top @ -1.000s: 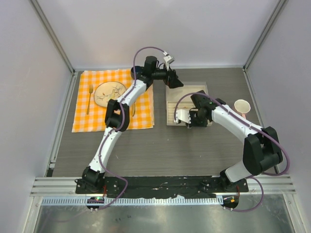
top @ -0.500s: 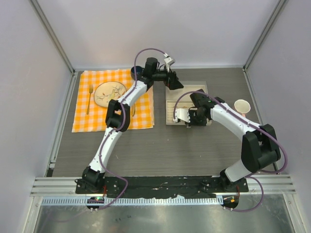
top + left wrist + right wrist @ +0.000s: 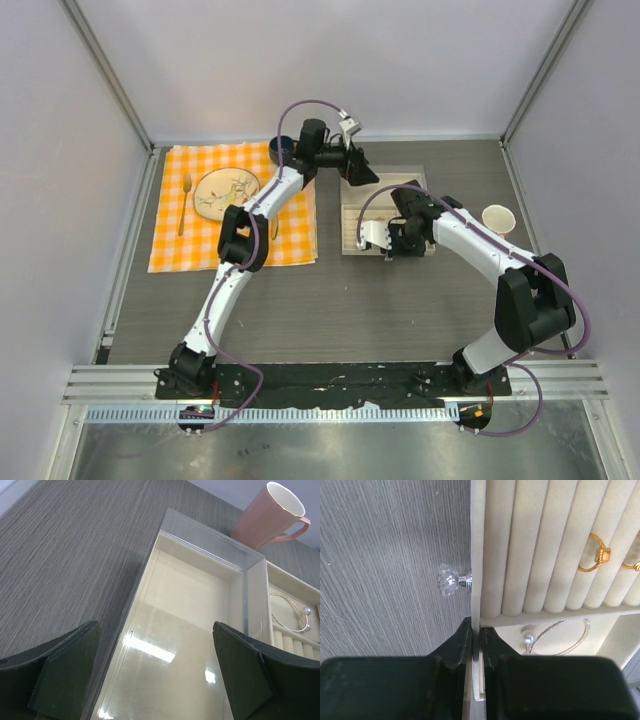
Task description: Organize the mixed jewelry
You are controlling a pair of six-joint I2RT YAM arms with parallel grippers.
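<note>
A beige jewelry tray (image 3: 352, 222) with ring rolls sits right of centre. My right gripper (image 3: 478, 639) is shut on the tray's front wall (image 3: 478, 540), next to its crystal knob (image 3: 449, 579); it also shows from above (image 3: 392, 243). Two gold rings (image 3: 596, 555) sit in the rolls. A thin silver hoop (image 3: 560, 637) with a pearl lies in the compartment beside them. My left gripper (image 3: 157, 675) is open and empty above the clear-walled box section (image 3: 200, 600), at the tray's back (image 3: 358, 172). More small jewelry lies on the plate (image 3: 225, 192).
An orange checked cloth (image 3: 170, 250) at the left carries the plate, a fork (image 3: 185, 200) and a knife (image 3: 273, 225). A dark bowl (image 3: 281, 150) stands behind it. A pink cup (image 3: 497, 220) stands right of the tray, also in the left wrist view (image 3: 267, 515).
My right gripper has shifted slightly toward the back, still clamped on the tray wall. My left gripper has edged a little to the right over the tray's back.
</note>
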